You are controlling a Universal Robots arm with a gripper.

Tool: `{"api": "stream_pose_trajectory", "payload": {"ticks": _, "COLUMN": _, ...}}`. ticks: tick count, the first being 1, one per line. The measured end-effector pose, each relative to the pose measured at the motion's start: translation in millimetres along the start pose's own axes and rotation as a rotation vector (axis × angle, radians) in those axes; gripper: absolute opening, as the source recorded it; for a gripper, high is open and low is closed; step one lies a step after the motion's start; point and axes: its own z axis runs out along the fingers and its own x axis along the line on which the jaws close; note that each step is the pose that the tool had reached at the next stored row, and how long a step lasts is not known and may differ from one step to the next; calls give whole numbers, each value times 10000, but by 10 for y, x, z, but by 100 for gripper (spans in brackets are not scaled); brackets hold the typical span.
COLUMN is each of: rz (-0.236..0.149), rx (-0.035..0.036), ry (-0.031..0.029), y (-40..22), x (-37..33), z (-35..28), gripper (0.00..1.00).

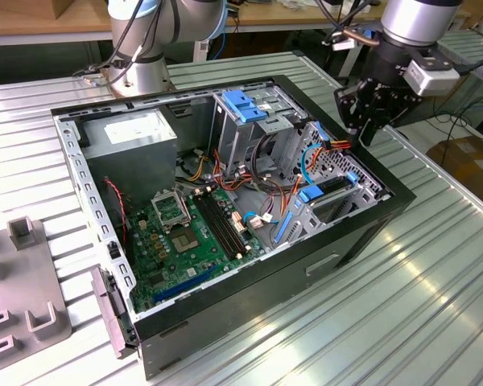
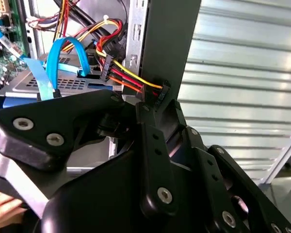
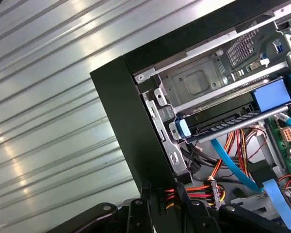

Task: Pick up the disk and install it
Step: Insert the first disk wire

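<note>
Exterior view: the gripper (image 1: pixel 362 133) is held over the far corner of the case (image 1: pixel 330 265), at the exterior view's right. In both wrist views the jaws stand narrow and are still part open around a black plug (image 2: pixel 157 92) with red, yellow and orange wires. The disk (image 3: pixel 223 121) is judged already seated in the drive cage (image 3: pixel 194 82) inside that corner, just inward of and below the jaws, its long axis running along the slot. Blue cables (image 2: pixel 63 58) are looped over the cage, and the case wall stands close beside the jaws.
</note>
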Motion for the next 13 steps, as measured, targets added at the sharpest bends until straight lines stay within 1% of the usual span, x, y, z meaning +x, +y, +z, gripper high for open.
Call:
{"api": "stream_pose_trajectory", "payload": {"ticks": 1, "rz": -98, "rx": 16, "ry": 10, "y": 0, "x": 0, "z": 2, "gripper": 33}}
{"api": "stream_pose_trajectory", "payload": {"ticks": 2, "rz": -181, "rx": 37, "ry": 41, "y": 0, "x": -1, "z": 4, "gripper": 33}}
{"api": "stream_pose_trajectory", "payload": {"ticks": 4, "rz": -248, "rx": 63, "ry": 82, "y": 0, "x": 0, "z": 8, "gripper": 33}}
{"api": "stream_pose_trajectory", "payload": {"ticks": 7, "rz": -252, "rx": 65, "ry": 83, "y": 0, "x": -1, "z": 9, "gripper": 33}}
{"api": "stream_pose_trajectory", "payload": {"ticks": 9, "rz": -254, "rx": 51, "ry": 90, "y": -2, "x": -2, "z": 10, "gripper": 33}}
{"api": "stream_pose_trajectory", "payload": {"ticks": 13, "rz": -260, "rx": -30, "ry": 132, "y": -19, "x": -12, "z": 8, "gripper": 33}}
